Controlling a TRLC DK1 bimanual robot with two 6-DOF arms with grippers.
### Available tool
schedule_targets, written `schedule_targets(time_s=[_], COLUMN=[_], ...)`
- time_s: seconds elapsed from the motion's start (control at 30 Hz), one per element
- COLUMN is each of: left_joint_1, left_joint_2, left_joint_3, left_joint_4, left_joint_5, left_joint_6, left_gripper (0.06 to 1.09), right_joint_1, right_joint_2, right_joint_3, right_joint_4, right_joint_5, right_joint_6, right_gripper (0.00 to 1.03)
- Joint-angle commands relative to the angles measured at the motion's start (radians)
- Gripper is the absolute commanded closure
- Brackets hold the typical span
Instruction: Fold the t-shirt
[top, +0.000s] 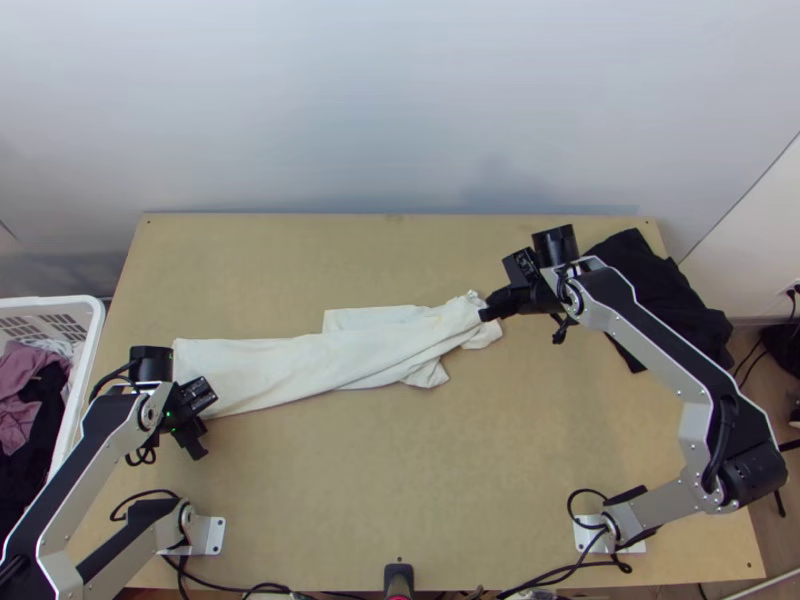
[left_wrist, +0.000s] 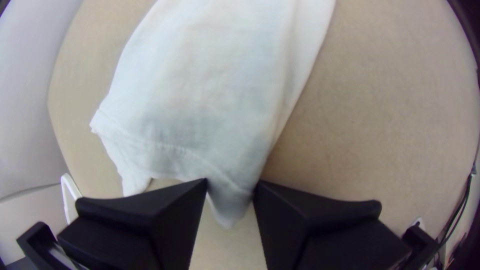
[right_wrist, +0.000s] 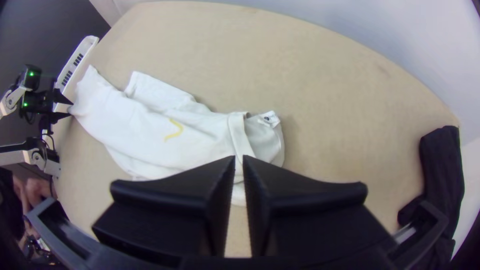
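Roughly crosswise on the tabletop (top: 340, 500), the white t-shirt (top: 380, 350) lies bunched lengthwise. Long axis: left to right, nearly parallel to the far edge, right end slightly nearer it. Collar (right_wrist: 241, 135) points to the tabletop's right side; hem end faces the left edge. A flap juts toward the far edge about midway.

Left end effector (top: 195, 448): fingers parted, one on each side of the near corner at the hem end. Right end effector (top: 488, 312): fingers pressed nearly together at the collar end; cannot tell whether cloth is caught between them.

Margins: widest room on the near side; narrower band along the far edge. Left margin short, the white basket (top: 85, 385) just beyond that edge. Right of the collar, a gap, then black cloth (top: 660, 290) near the far right corner, lapping the right edge.
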Motion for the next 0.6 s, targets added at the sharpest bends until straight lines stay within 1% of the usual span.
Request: schedule_targets(time_s=[0.0,0.03,0.07,0.13,0.2,0.23,0.27,0.37,0.47,0.57], left_joint_1=[0.005,0.006,0.005,0.003,0.006,0.011,0.021,0.057,0.078,0.118], left_joint_2=[-0.018,-0.042,-0.065,-0.105,-0.113,-0.11,-0.108,-0.113,-0.133,-0.15], left_joint_3=[-0.002,-0.003,-0.008,-0.023,-0.026,-0.026,-0.026,-0.025,-0.006,0.026], left_joint_4=[0.01,0.015,0.03,0.069,0.072,0.072,0.072,0.061,0.024,-0.008], left_joint_5=[0.029,0.04,0.043,0.052,0.061,0.063,0.067,0.086,0.092,0.118], left_joint_6=[0.002,0.006,0.007,0.018,0.015,0.007,0.004,0.004,0.015,0.015], left_gripper=[0.78,0.82,0.86,0.94,0.96,1.02,1.04,1.05,1.04,1.04], right_joint_1=[-0.02,-0.021,-0.023,-0.024,-0.024,-0.023,-0.021,-0.021,-0.024,-0.03], right_joint_2=[0.009,0.015,0.021,0.03,0.04,0.046,0.049,0.058,0.079,0.113], right_joint_3=[-0.024,-0.026,-0.029,-0.038,-0.043,-0.043,-0.041,-0.032,-0.015,-0.012], right_joint_4=[-0.052,-0.069,-0.081,-0.09,-0.101,-0.109,-0.109,-0.109,-0.109,-0.109], right_joint_5=[0.0,0.002,0.0,0.0,0.0,0.0,0.0,0.0,0.002,0.002], right_joint_6=[0.009,0.009,0.009,0.008,0.009,0.008,0.008,0.006,0.0,-0.014], right_gripper=[0.39,0.32,0.28,0.22,0.16,0.14,0.14,0.14,0.14,0.15])
